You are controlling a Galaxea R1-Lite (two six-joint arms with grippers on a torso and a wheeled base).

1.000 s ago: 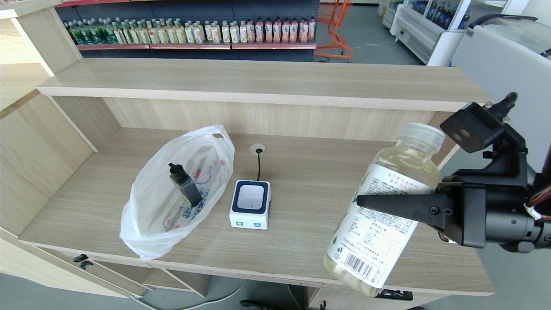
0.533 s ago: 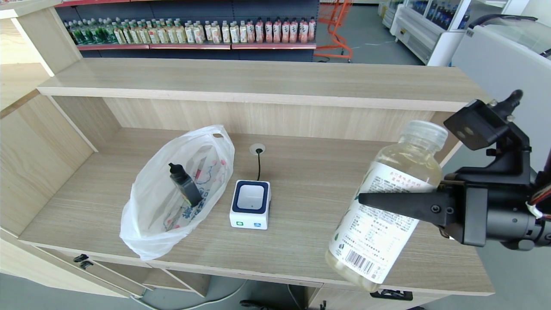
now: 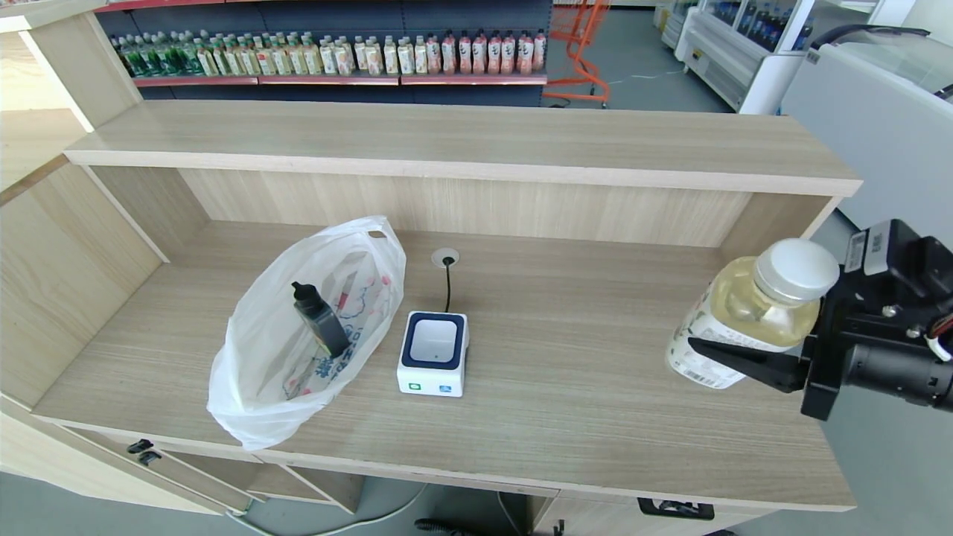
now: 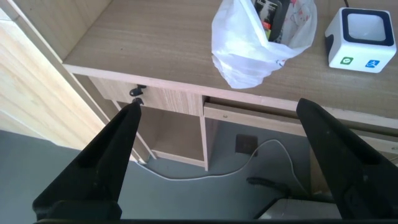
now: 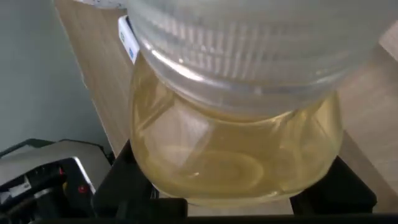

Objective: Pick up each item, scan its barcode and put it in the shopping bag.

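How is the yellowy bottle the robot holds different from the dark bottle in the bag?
The yellow bottle is big, see-through and white-capped; the dark bottle is small and black-capped. The right gripper holds the yellow bottle up; the dark bottle sits in the shopping bag. Both tilt.

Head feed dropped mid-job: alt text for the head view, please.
The right gripper holds a bottle of pale drink over the counter's right end. A scanner sits mid-counter; left of it lies a white bag with a dark bottle inside.
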